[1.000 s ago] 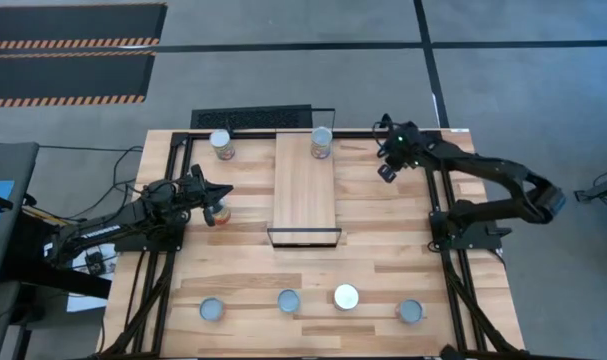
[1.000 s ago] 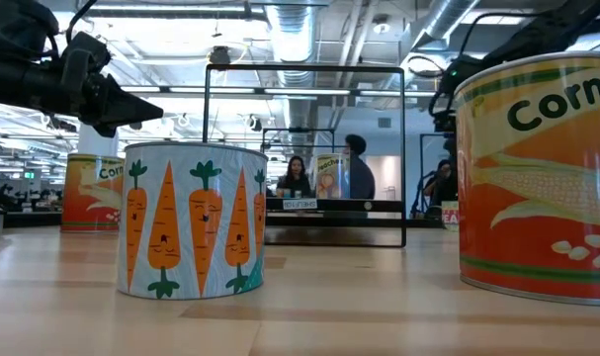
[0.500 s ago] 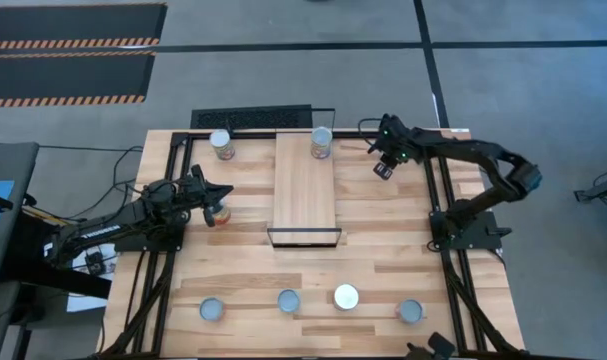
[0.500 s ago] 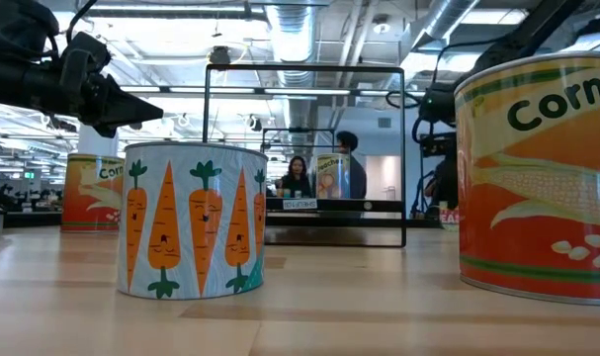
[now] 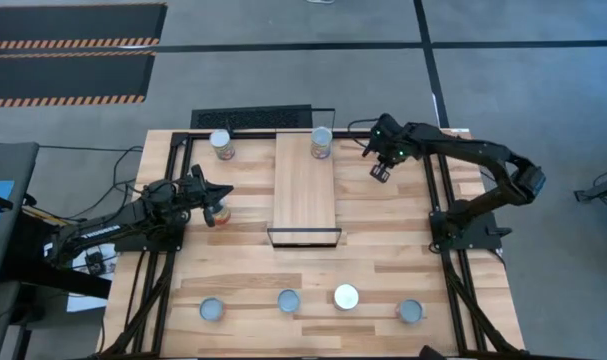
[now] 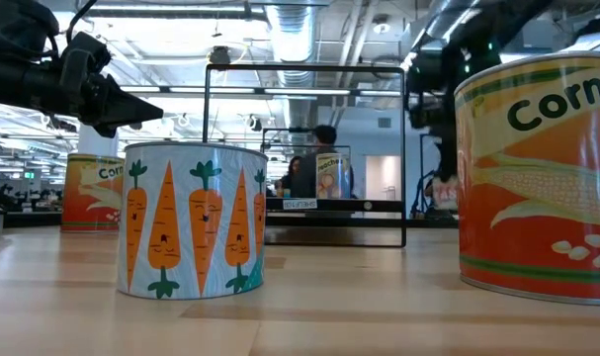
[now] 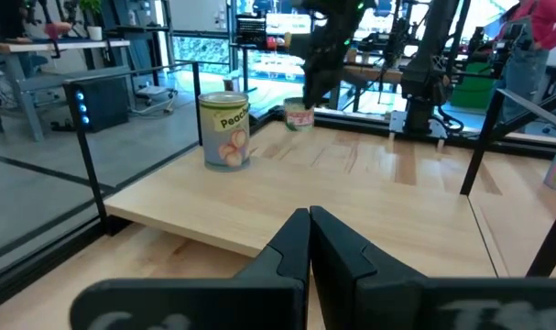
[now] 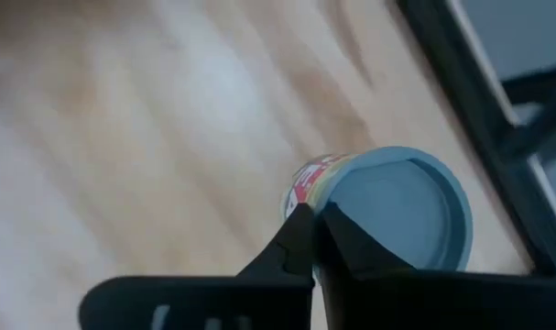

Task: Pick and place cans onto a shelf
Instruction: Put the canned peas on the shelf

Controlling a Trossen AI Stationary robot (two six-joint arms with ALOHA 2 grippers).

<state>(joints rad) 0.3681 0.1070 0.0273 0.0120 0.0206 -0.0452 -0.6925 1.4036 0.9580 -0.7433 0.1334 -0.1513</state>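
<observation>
Eight cans (image 5: 322, 142), one shelf (image 5: 304, 185), two arms.

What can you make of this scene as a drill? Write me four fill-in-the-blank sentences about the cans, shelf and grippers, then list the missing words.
1. The shelf carries only ___ can, the Peaches can.
2. The row of cans along the bottom of the high view counts ___.
3. The can in the middle of the low view is printed with ___.
4. The left gripper and the right gripper both have their fingers ___.

Missing words: one; four; carrots; shut
</observation>
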